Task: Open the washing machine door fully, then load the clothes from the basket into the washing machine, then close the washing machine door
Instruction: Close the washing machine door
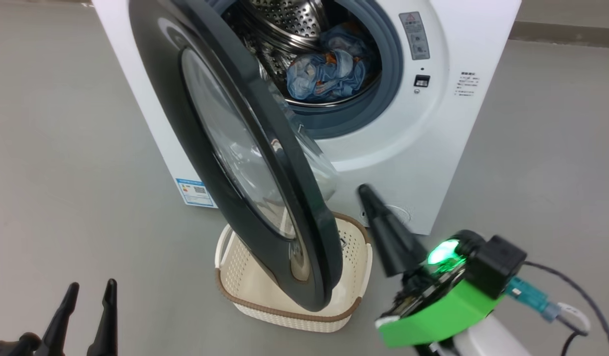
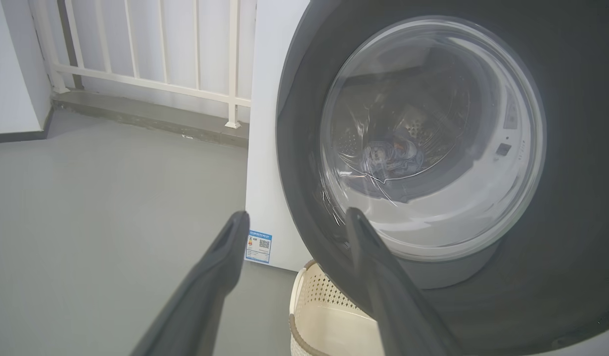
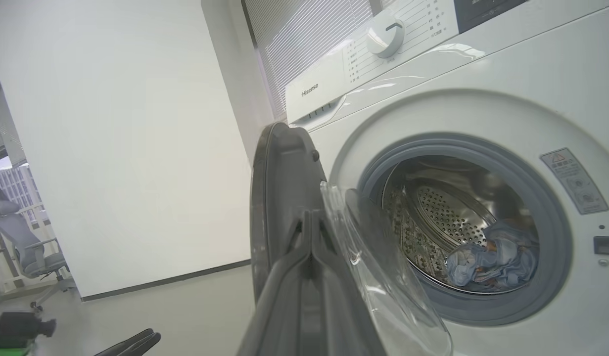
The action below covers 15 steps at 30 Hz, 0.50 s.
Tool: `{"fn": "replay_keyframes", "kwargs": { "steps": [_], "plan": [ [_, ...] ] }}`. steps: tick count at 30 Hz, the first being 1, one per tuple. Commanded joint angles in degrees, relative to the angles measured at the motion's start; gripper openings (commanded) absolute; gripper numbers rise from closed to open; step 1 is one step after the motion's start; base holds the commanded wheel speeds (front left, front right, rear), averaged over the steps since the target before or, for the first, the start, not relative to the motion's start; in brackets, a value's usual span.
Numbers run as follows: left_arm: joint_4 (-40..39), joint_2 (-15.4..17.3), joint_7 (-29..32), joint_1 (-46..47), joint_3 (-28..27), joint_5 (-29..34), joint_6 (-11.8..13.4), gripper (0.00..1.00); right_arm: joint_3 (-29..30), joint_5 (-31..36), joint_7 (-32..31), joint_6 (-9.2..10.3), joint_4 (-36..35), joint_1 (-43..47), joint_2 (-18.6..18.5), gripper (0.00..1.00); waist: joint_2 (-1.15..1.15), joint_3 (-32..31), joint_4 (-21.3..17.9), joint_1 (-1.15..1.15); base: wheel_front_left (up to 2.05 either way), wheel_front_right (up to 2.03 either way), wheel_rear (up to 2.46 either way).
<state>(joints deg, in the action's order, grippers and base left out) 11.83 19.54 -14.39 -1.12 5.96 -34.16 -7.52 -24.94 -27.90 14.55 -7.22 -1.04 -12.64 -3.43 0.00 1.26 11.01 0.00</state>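
The white washing machine (image 1: 433,148) stands with its black, glass-windowed door (image 1: 225,148) swung about halfway out over the basket (image 1: 245,282). The light blue clothes (image 1: 329,74) lie in the steel drum; they also show in the right wrist view (image 3: 492,257) and through the door glass (image 2: 391,153). The cream basket's visible part holds nothing, and the door hides its middle. My right gripper (image 1: 366,190) is shut on nothing, pointing up just right of the door's lower edge, its tip (image 3: 311,215) clear of the door's inner side. My left gripper (image 1: 92,285) is open at lower left, facing the door's outer face (image 2: 556,123).
Grey floor (image 1: 62,148) lies open to the left and right of the machine. A white railing (image 2: 161,84) on a low kerb runs behind on the left. A white wall (image 3: 126,148) stands beyond the door, with an office chair (image 3: 22,242) far off.
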Motion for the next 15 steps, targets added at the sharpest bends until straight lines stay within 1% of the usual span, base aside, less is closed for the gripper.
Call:
{"fn": "replay_keyframes", "kwargs": {
  "steps": [1, 7, 13, 15],
  "plan": [
    [-0.78, 1.21, -0.61, 2.95, -1.77, -0.25, 0.03, 1.00, -2.86, -0.10, 0.45, -0.26, -2.43, -2.43, 0.56, 0.00, 0.00, -0.37, 0.63, 0.00, 0.00, 0.00, 0.00],
    [-0.40, 0.95, -0.61, 2.95, -1.63, -0.04, 0.03, 1.00, -10.22, 1.70, 0.45, -0.26, -2.57, -3.18, 0.56, 0.00, 0.00, -0.99, 2.21, 0.00, 0.00, 0.00, 0.00],
    [0.11, 0.38, -0.61, 2.84, -2.02, 0.00, 0.03, 1.00, -13.95, 3.87, 0.45, -0.26, 3.46, -3.10, 0.56, 0.00, 0.00, -1.29, 3.49, 0.00, 0.00, 0.00, 0.00],
    [0.22, 0.20, -0.61, 2.87, -2.05, 0.05, 0.03, 1.00, -14.38, 4.34, 0.45, -0.26, 5.65, -3.22, 0.56, 0.00, 0.00, -1.37, 3.87, 0.00, 0.00, 0.00, 0.00]
  ]
}}
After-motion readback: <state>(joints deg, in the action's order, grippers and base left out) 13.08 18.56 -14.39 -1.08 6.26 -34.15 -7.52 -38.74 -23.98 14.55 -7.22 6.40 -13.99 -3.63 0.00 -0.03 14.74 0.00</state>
